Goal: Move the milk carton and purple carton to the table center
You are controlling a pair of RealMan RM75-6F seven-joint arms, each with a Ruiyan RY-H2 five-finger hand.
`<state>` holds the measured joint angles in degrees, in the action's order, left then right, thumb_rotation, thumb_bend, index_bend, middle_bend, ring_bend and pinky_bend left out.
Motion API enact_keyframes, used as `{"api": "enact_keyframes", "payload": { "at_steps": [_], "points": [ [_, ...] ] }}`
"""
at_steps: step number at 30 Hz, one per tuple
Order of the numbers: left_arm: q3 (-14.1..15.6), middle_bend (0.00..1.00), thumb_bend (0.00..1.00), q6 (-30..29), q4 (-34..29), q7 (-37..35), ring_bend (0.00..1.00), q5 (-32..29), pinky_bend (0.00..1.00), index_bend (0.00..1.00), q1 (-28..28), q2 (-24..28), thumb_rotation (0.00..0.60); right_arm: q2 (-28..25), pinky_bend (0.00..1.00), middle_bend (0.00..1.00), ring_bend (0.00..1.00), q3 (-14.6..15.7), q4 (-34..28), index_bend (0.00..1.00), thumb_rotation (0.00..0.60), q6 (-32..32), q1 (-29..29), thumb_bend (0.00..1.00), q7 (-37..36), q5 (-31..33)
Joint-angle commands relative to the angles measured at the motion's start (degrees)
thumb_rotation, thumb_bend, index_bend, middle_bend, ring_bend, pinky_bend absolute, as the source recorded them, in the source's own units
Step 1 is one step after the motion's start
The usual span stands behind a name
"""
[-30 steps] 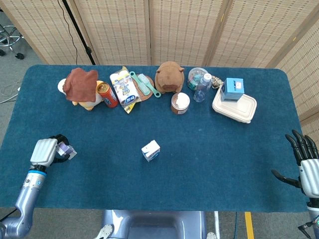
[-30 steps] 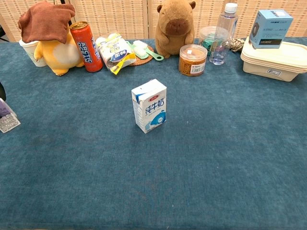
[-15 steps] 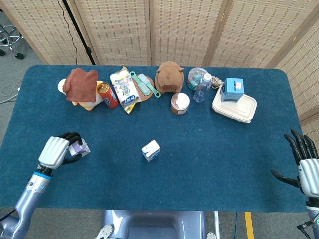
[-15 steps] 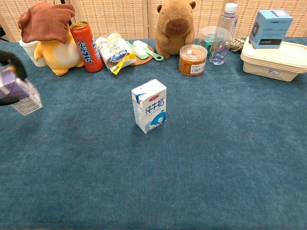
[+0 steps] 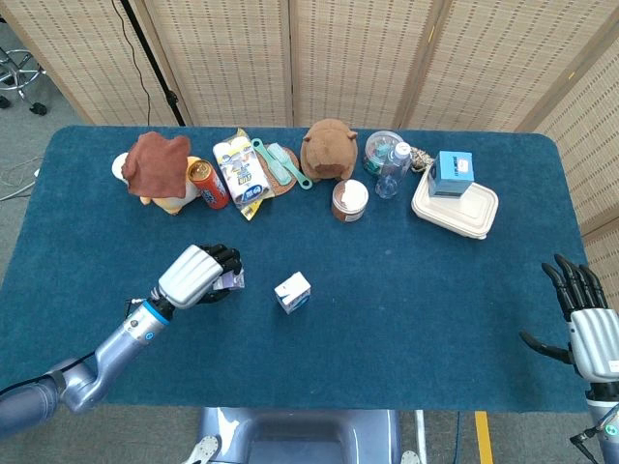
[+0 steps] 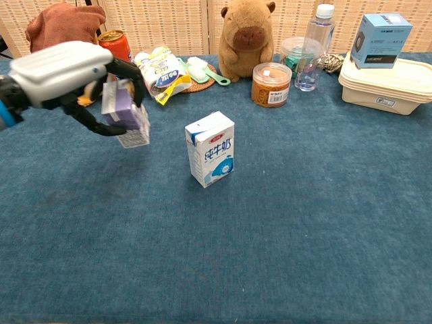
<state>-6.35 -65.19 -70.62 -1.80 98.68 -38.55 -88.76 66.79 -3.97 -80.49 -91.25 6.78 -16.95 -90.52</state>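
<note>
The white and blue milk carton (image 5: 292, 292) (image 6: 210, 149) stands upright near the table's middle. My left hand (image 5: 196, 275) (image 6: 67, 71) grips the purple carton (image 5: 230, 281) (image 6: 124, 113), holding it above the cloth just left of the milk carton. The purple carton tilts a little in the chest view. At the table's right edge my right hand (image 5: 585, 324) is open with its fingers spread and nothing in it; the chest view does not show it.
Along the back edge of the blue table (image 5: 406, 319) stand a plush under a brown cloth (image 5: 155, 167), a red can (image 5: 208, 184), snack packs (image 5: 242, 172), a capybara plush (image 5: 329, 150), a jar (image 5: 349, 200), a bottle (image 5: 392, 170) and a lidded tray with a blue box (image 5: 455, 198).
My left hand has carried the purple carton from the table's left edge rightward, to just left of the milk carton. The right hand has barely moved.
</note>
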Motion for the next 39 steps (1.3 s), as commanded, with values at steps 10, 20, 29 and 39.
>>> {"api": "enact_keyframes", "payload": {
  "at_steps": [10,20,29,39],
  "points": [
    [3.9,0.42,0.4,1.8,-2.9,0.6,0.47,-1.7,0.65,0.51,0.1,-0.9,0.6,-0.2,0.0,0.0,0.0,-0.3,-0.1,0.0,0.6,0.3,-0.1,0.0,-0.6,0.2],
    [5.9,0.42,0.4,-0.2,-1.6,-0.7,0.46,-0.7,0.65,0.51,0.4,-2.3,0.6,-0.3,0.0,0.0,0.0,-0.3,-0.4,0.0,0.6,0.3,-0.3,0.0,-0.3,-0.1],
    [5.1,0.42,0.38,0.9,0.9,-0.7,0.43,-2.7,0.65,0.51,-0.2,-4.5,0.6,-0.2,0.0,0.0,0.0,-0.3,-0.3,0.0,0.6,0.9,-0.2,0.0,-0.2,0.0],
    [6.4,0.0,0.17,4.2,0.9,0.1,0.0,-4.0,0.3,0.0,-0.8,-3.8,0.6,0.2,0.0,0.0,0.0,-0.1,-0.1,0.0,0.6,1.8,0.0,0.0,0.8,0.0]
  ]
}}
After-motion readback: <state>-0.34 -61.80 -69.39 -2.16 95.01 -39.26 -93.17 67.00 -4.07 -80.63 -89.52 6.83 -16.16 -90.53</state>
